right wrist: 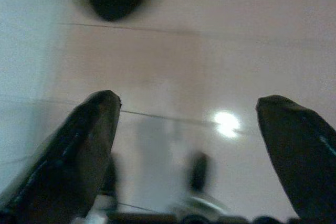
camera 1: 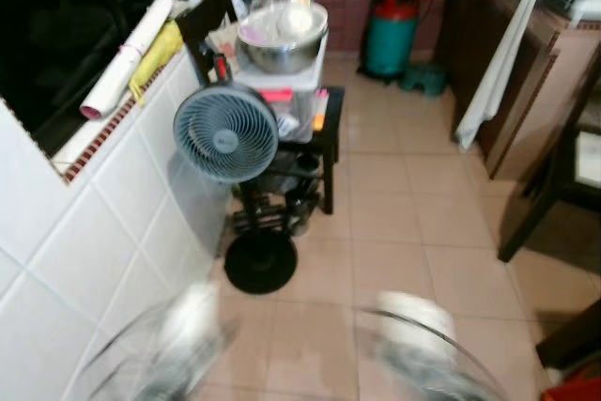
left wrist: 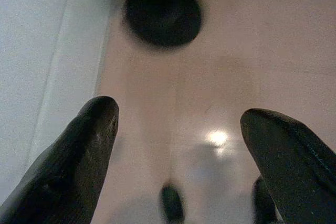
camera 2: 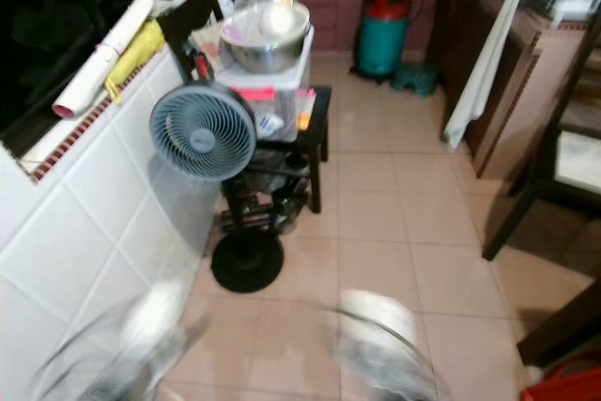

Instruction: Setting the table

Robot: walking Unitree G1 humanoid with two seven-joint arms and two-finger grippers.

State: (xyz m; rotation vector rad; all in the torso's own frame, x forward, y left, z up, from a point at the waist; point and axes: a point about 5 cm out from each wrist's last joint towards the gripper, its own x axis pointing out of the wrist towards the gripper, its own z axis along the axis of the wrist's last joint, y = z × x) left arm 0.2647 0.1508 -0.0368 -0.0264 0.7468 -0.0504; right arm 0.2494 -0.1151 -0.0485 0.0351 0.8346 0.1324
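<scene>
My left gripper (left wrist: 177, 111) hangs open over the beige tiled floor (camera 1: 404, 232), nothing between its black fingers (left wrist: 89, 145). My right gripper (right wrist: 188, 102) is also open and empty above the same floor. Both arms appear as blurred silver shapes at the bottom of the eye views, the left arm (camera 1: 178, 335) and the right arm (camera 1: 418, 340). A steel bowl (camera 1: 282, 42) holding pale items sits on a plastic box (camera 1: 291, 91) on a black stand ahead to the left.
A grey standing fan (camera 1: 225, 133) with a round black base (camera 1: 261, 263) stands by the white tiled wall (camera 1: 84, 223). A green gas cylinder (camera 1: 389, 33) is at the back. A white cloth (camera 1: 498, 53) hangs on a brown counter; a dark chair (camera 1: 554, 185) is on the right.
</scene>
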